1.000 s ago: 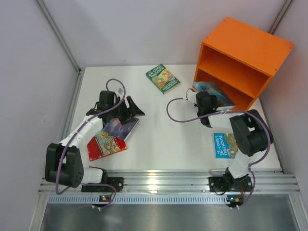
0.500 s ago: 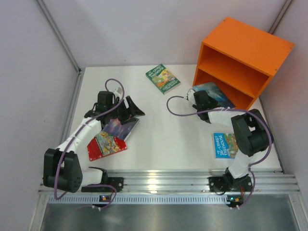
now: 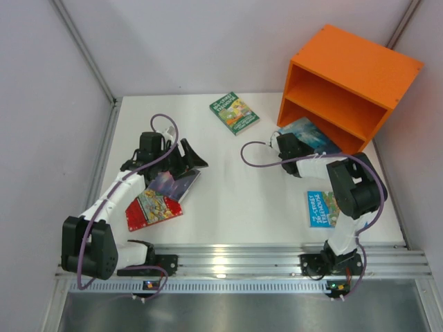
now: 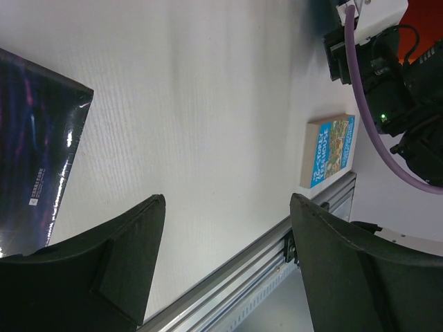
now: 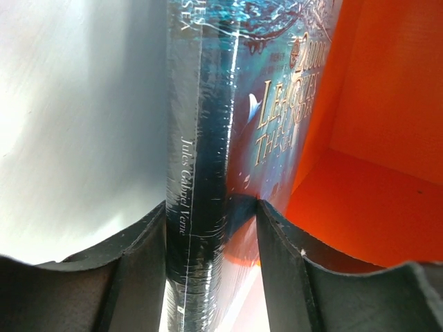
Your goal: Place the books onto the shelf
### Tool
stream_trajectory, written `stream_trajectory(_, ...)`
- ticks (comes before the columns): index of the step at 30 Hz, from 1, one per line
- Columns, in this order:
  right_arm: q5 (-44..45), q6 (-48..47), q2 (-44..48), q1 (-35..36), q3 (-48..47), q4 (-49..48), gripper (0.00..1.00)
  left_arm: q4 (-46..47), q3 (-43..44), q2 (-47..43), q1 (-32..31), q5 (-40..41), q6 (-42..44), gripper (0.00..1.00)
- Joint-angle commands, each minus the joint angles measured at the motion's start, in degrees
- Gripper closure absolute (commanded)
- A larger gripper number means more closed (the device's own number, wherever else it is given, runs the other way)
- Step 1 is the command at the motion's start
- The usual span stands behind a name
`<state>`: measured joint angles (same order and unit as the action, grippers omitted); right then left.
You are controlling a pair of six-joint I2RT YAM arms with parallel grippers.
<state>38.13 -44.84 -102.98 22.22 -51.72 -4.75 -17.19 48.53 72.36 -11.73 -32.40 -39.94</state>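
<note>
The orange shelf [image 3: 360, 69] stands at the back right, its openings facing the table. A pale blue book [image 3: 311, 131] leans at the mouth of the lower compartment. My right gripper [image 3: 286, 144] stands open around its near end. In the right wrist view the spine [image 5: 197, 173] rests against one finger [image 5: 142, 242], with a gap showing at the other, and the shelf's orange inside [image 5: 374, 138] lies behind. My left gripper [image 3: 192, 160] is open and empty just past the dark purple book [image 3: 174, 184], which overlaps the red book [image 3: 154, 209]. The green book [image 3: 234, 113] lies flat at the back centre.
A bright blue book [image 3: 323, 208] lies flat at the front right by the right arm's base, also seen in the left wrist view [image 4: 329, 151]. A metal rail [image 3: 235, 259] runs along the table's near edge. Walls close in on both sides.
The right jaws have widened around the pale blue book, which now leans a little nearer the shelf. The left arm has barely moved, jaws unchanged.
</note>
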Motion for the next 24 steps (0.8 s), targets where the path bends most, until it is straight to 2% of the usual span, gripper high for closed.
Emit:
stream_trajectory(1,2.0,-2.3,-0.8,-1.0,-0.7,-6.3,0.69,1.6,-0.3,-1.3,-0.1,-1.1,1.0,0.22)
stream_trajectory(3,2.0,-5.3,-1.3,-1.3,0.1,-10.9,0.82,1.8,-0.2,-1.2,-0.1,-1.2,0.9,0.23)
stream_trajectory(4,2.1,-6.6,-1.5,-1.4,1.1,-12.7,0.91,2.1,-0.2,-1.1,-0.1,-1.1,0.8,0.23)
stream_trajectory(6,2.6,-9.8,-2.2,-1.5,1.9,-17.7,1.00,2.6,-0.4,-1.6,-0.1,-0.7,0.1,0.23)
stream_trajectory(15,-0.9,-17.7,-3.1,-1.5,7.3,-37.2,1.00,3.0,1.0,-1.4,-0.1,0.1,-0.3,0.23)
stream_trajectory(24,-8.7,-19.7,-4.3,-1.6,7.2,-46.5,1.00,4.2,0.9,-0.8,-0.1,0.7,-1.5,0.24)
